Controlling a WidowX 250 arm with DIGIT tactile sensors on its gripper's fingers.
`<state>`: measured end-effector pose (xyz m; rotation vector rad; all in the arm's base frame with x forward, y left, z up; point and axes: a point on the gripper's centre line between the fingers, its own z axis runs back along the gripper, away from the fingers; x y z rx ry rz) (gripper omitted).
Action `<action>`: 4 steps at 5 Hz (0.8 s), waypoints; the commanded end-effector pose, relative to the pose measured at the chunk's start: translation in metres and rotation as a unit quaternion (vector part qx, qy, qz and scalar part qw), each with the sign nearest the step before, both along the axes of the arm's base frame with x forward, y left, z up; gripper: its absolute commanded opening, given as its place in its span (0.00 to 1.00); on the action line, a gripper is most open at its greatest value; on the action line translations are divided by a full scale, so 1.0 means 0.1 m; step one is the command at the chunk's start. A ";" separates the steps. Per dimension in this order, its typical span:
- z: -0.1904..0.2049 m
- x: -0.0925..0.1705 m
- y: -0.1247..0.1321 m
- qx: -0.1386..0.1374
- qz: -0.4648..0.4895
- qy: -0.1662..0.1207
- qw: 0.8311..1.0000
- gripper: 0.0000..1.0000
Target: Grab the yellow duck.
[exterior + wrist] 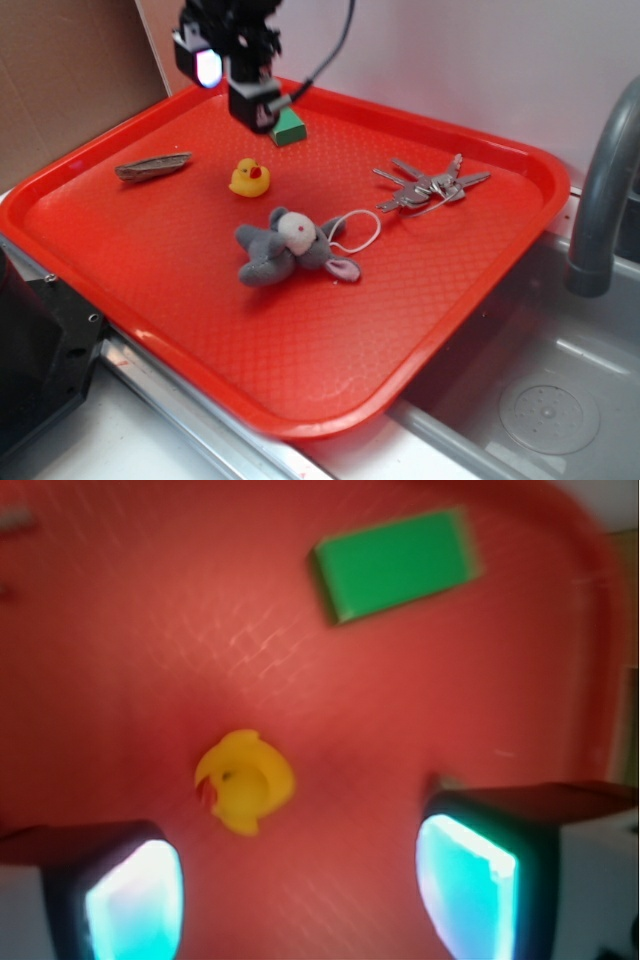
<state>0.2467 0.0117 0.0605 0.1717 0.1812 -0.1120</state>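
The small yellow duck (249,178) with a red beak stands on the red tray (180,330), left of centre. My gripper (232,82) hangs in the air above and behind it, near the tray's far edge, open and empty. Seen from the wrist, the duck (243,782) lies on the tray floor just beyond and left of the midpoint between my two glowing pads (466,885). The gripper (300,890) touches nothing.
A grey plush mouse (287,247) with a white cord lies in front of the duck. A green block (289,128) (395,562) sits behind the gripper. A bunch of keys (430,186) lies right, a grey flat piece (152,167) left. A sink and faucet (600,200) flank the tray's right side.
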 end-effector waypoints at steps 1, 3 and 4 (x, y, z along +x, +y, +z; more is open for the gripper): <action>-0.50 -0.04 0.12 -0.010 0.020 0.022 1.000 1.00; -0.44 -0.07 0.04 -0.006 0.026 0.024 0.999 0.00; -0.03 -0.04 0.08 -0.002 0.032 0.005 0.999 0.00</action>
